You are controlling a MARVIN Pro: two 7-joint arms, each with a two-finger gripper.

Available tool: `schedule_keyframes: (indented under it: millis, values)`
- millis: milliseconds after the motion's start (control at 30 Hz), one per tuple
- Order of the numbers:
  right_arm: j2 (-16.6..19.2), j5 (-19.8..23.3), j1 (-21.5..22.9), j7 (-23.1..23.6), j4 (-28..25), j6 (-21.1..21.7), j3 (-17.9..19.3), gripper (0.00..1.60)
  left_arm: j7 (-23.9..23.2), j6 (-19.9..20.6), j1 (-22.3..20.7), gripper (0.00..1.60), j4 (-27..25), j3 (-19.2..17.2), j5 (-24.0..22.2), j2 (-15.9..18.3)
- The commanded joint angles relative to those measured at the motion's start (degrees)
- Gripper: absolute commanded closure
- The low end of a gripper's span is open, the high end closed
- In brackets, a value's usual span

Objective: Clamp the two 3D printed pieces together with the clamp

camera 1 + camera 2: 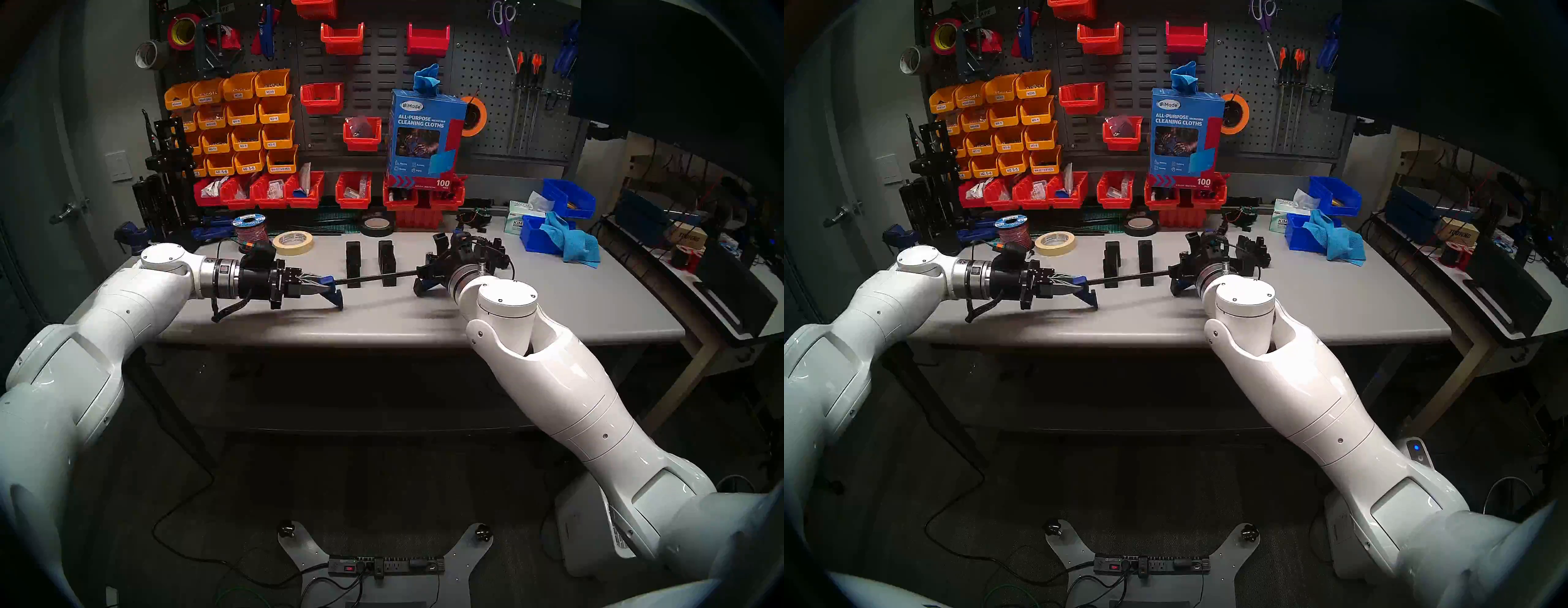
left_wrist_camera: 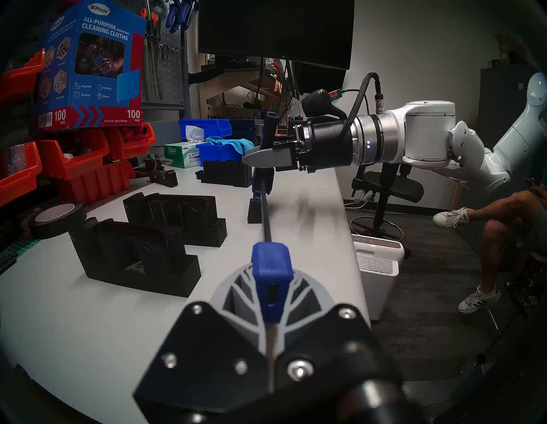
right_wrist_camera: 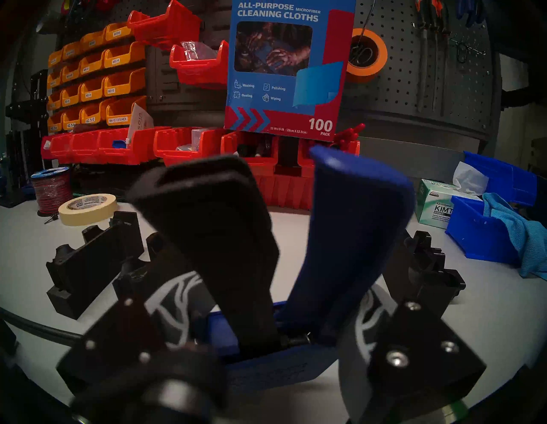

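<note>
The clamp [image 1: 373, 278] is held level just above the table, its thin black bar [image 2: 264, 213] running left to right. My left gripper [image 1: 318, 286] is shut on its blue end jaw [image 2: 270, 272]. My right gripper [image 1: 432, 271] is shut around the clamp's handle end, with the black trigger [image 3: 213, 237] and the blue handle [image 3: 355, 222] standing up between its fingers [image 3: 168, 299]. The two 3D printed pieces [image 1: 353, 261] [image 1: 387, 259] stand upright and apart just behind the bar; the left wrist view also shows the pieces [image 2: 133, 260] [image 2: 177, 216].
A bulkier black part [image 1: 492, 254] sits behind my right wrist. A masking tape roll [image 1: 293, 243], a wire spool [image 1: 250, 231] and a black tape roll [image 1: 376, 225] lie at the back left. Blue bins with a cloth [image 1: 568, 244] stand at the back right, red bins [image 1: 305, 191] along the wall.
</note>
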Motion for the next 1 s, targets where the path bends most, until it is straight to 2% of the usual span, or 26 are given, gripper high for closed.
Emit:
schedule_keyframes:
  millis: [0,233,467,700,967]
  values:
    - [-0.69,0.02,-0.65,-1.28,-1.47,-0.16,0.21,1.6,0.09,-0.02,-1.21,1.6,-0.2,-0.23,0.1,0.36]
    - [-0.98,0.32,-1.38,-1.72,-2.57,-0.09,0.51,1.6,2.86,-0.09,-1.49,1.6,0.1,0.42,1.82,0.06]
    - [-1.27,0.53,-2.26,-2.68,-3.6,0.02,1.1,1.6,6.49,0.06,-1.03,1.6,-1.86,0.61,3.73,0.67]
    - [-0.51,1.68,-2.5,-1.67,-4.63,0.87,1.59,1.6,10.53,0.97,-1.57,1.6,-2.19,0.49,5.11,0.44]
    - [0.34,2.95,-2.05,0.34,-5.27,1.23,2.04,1.6,12.74,1.57,-2.0,1.6,-2.74,0.16,5.67,-0.09]
